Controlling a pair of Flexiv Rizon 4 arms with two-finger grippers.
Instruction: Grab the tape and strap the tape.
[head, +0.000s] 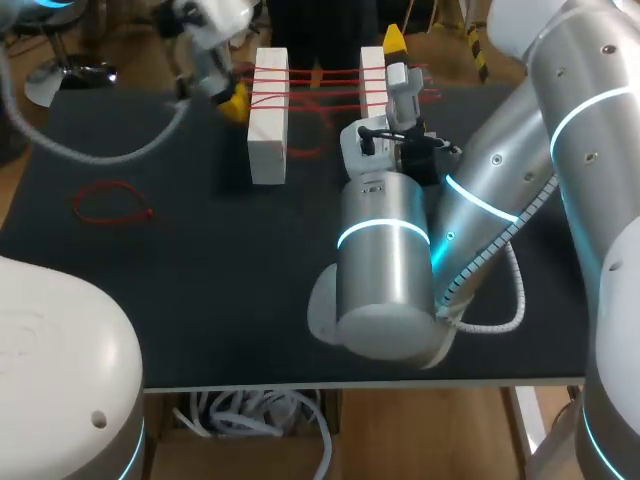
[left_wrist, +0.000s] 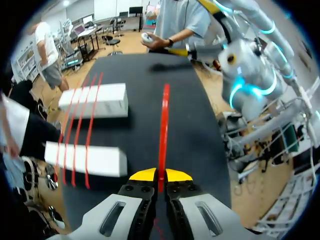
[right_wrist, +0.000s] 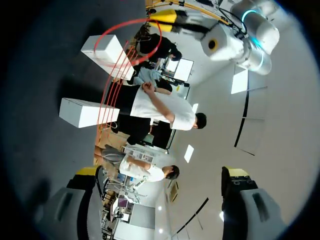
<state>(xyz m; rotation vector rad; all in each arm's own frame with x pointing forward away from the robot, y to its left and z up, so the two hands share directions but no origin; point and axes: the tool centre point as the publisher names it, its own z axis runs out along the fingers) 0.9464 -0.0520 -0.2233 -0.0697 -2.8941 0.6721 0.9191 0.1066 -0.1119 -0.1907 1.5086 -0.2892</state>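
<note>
Two white blocks, the left block (head: 268, 115) and the right block (head: 373, 75), stand at the back of the dark table (head: 200, 300). Several red bands (head: 320, 78) are stretched across them. My left gripper (head: 232, 100) is beside the left block, shut on another red band (left_wrist: 163, 120) that hangs loose from its tips (left_wrist: 160, 175). In the right wrist view this band (right_wrist: 131, 25) shows as a loop over the far block (right_wrist: 102, 50). My right gripper (head: 397, 60) is by the right block, open (right_wrist: 162, 175), with nothing between its fingers.
A loose red band (head: 110, 200) lies on the left part of the table. My right arm's thick silver links (head: 385, 260) hang over the table's middle right. A person stands at the far edge behind the blocks.
</note>
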